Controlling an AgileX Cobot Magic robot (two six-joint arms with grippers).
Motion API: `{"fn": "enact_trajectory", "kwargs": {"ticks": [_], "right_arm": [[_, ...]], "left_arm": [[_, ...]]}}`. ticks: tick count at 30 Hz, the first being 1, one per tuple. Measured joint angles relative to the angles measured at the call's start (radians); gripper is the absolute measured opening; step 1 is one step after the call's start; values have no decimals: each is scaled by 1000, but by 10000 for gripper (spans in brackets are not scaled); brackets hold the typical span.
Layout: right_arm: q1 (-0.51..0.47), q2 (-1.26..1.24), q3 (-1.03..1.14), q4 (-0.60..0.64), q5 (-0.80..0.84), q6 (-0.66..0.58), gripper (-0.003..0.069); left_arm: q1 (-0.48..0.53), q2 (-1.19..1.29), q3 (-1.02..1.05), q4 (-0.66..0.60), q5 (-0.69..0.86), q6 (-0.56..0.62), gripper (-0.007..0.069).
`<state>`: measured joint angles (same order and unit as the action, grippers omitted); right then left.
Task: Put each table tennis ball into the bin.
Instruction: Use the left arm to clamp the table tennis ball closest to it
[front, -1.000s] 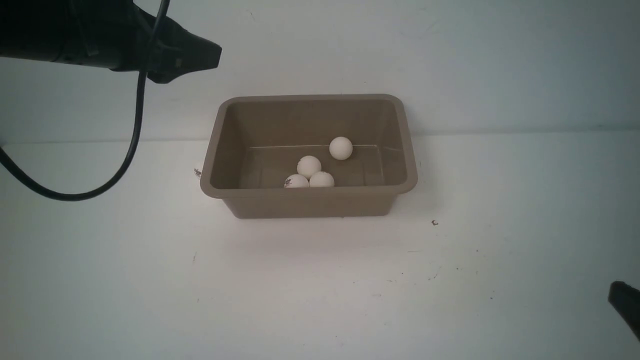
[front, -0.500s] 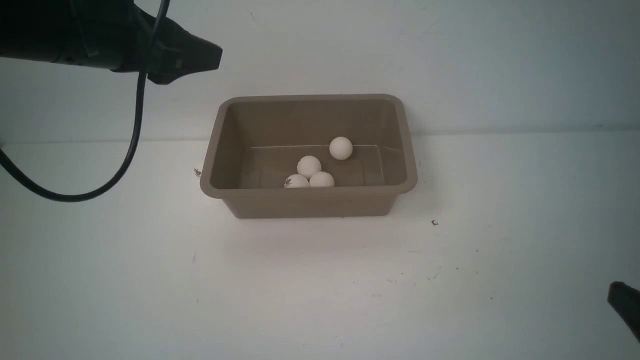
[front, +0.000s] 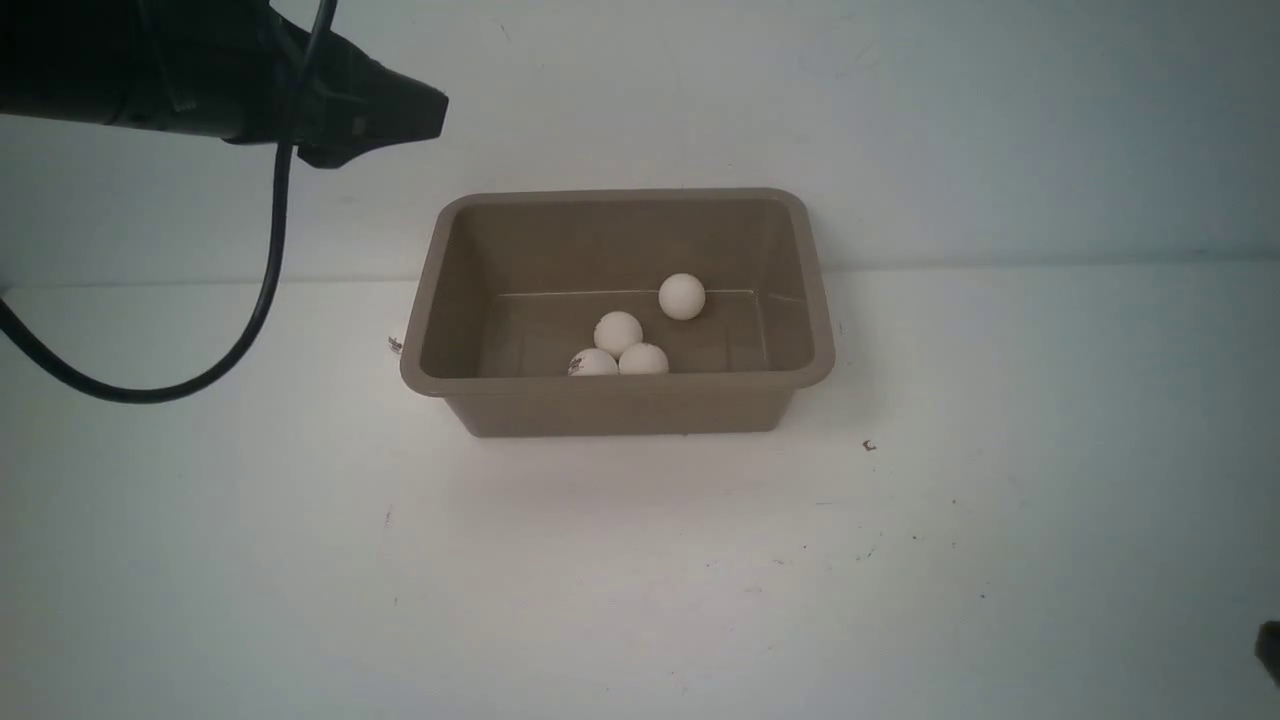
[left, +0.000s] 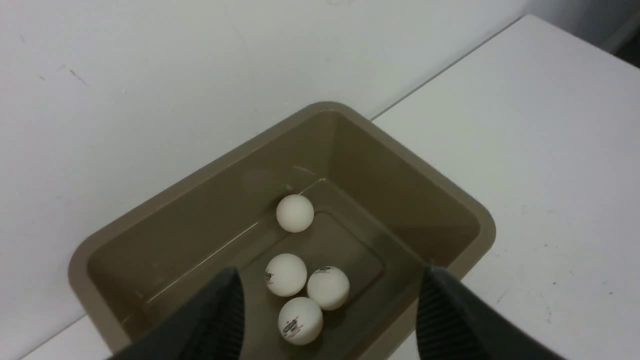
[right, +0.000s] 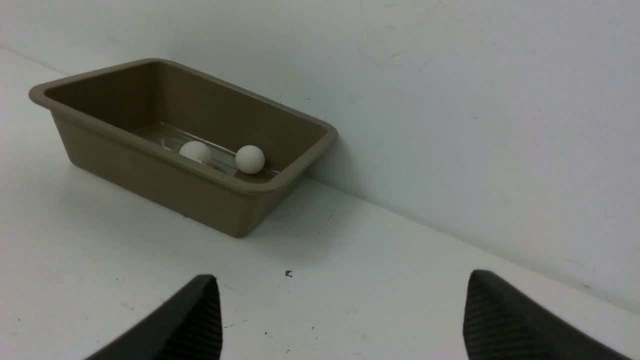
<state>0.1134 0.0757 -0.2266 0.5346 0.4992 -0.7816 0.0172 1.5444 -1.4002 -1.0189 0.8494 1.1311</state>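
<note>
So, front view: the bin (front: 600, 386) sits on the white table (front: 640, 580), right up by the wall (front: 900, 120). All four table tennis balls (front: 618, 333) are inside it, three bunched together by the near side and the fourth alone further back. The left gripper (front: 400, 105) hangs high up, left of the bin, with a black cable (front: 268, 270) drooping off the arm. Only a sliver of the right gripper (front: 1270, 648) pokes in at the bottom right corner.

Left wrist view: its fingers (left: 215, 315) are spread wide with nothing between them, looking down onto the balls in the bin.

Right wrist view: fingers (right: 185, 325) spread wide and empty too, high over the table, well apart from the bin. Two balls peek over the rim.
</note>
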Motion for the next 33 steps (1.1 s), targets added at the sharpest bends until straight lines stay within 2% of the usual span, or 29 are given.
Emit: {"fn": "enact_trajectory", "kwargs": {"ticks": [11,17,25,33], "right_arm": [[0,-88,196,48,8,0,591],[0,-88,204,-14,20,0,590],[0,-88,204,-18,22,0,591],[0,-88,204,-18,62,0,590]], "left_arm": [[0,-1,0,-48,44,25,426],[0,-3,0,-49,58,25,426],[0,-5,0,-49,58,49,426],[0,-3,0,20,-26,80,426]]}}
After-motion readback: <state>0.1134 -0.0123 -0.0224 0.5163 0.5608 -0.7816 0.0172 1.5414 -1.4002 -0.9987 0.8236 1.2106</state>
